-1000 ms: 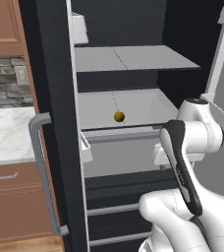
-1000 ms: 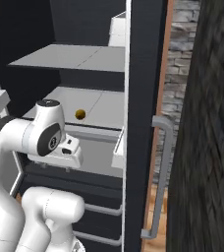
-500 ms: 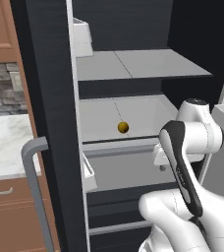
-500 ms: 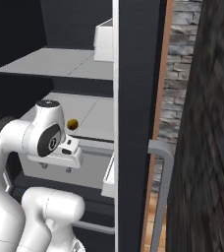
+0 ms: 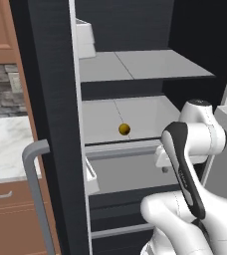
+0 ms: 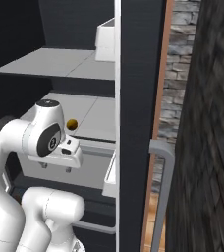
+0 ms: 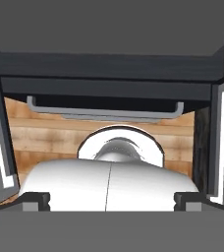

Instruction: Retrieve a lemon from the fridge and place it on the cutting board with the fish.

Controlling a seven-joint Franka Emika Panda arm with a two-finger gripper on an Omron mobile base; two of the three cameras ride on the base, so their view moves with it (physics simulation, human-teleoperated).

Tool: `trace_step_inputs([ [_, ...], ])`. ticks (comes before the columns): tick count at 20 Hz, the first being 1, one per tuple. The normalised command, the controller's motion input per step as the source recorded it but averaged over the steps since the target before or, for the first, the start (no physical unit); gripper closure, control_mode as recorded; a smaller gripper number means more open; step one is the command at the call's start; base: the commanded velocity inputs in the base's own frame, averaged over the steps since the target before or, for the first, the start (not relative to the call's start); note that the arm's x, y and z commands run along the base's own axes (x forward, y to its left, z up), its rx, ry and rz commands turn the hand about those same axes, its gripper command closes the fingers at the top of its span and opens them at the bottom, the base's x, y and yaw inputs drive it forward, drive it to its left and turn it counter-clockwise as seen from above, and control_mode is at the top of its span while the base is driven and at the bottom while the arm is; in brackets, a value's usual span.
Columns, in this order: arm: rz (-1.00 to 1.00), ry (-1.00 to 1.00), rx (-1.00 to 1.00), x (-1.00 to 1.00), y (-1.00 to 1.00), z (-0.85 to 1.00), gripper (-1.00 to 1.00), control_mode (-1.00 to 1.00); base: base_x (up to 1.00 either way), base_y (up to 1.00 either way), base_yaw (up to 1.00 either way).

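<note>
Fridge (image 5: 56, 99) is standing open; both doors are swung wide, so the retrieval step is under way but the reach has not begun.

Left to right, from the left base view: a marble worktop (image 5: 3, 149) and brown cabinets are sitting beyond the left door, whose grey bar handle (image 5: 36, 189) is projecting to the left. Inside, the lemon (image 5: 124, 129) is resting on the middle shelf (image 5: 150, 112), near its front edge, left of centre, with nothing touching it. An upper shelf (image 5: 145, 63) is overhanging it. Right of the lemon, the arm is folding upward, its hand (image 5: 172, 155) hanging in front of the drawer below the shelf, well apart from the fruit.

In the hand view the camera is pointing down past the drawer handle (image 7: 104, 112); jaws (image 7: 112, 199) are standing fully released, holding nothing.

Judgement: the next move is calling for raising and levelling the hand, then entering between the two shelves toward the lemon. The shelf lip and upper shelf are limiting clearance; the round fruit could roll if nudged.
</note>
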Motion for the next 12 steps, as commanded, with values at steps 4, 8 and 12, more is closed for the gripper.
trace_step_inputs([
  [4, 0.00, 0.00, 0.00, 0.00, 0.00, 0.00, -1.00, -1.00, 0.24, 0.05, 0.01],
  [8, 0.04, -0.15, 0.00, 0.12, 0.16, 0.03, -1.00, -1.00, 0.00, 0.00, 0.00],
  [12, 0.01, -0.33, -0.12, 0.35, 0.43, 0.33, -1.00, -1.00, 0.00, 0.00, 0.00],
])
